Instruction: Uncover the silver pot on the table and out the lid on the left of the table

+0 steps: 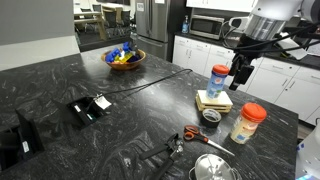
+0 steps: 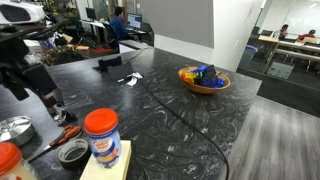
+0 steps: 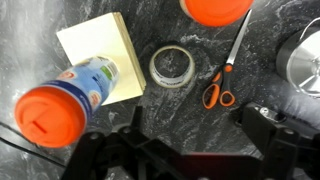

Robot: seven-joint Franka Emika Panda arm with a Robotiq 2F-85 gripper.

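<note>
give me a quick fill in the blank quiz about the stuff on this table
1. The scissors have ___ handles.
2. The blue-labelled jar stands ___ the yellow notepad.
3. The bowl of colourful items is made of ___.
4. In the wrist view the silver pot shows at the ___ edge.
Missing words: orange; on; wood; right.

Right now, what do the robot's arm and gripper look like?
The arm has white, rounded segments, with dark cables looped near the wrist. The gripper is black and blocky, with two dark fingers seen in the wrist view. No markings are legible.
</note>
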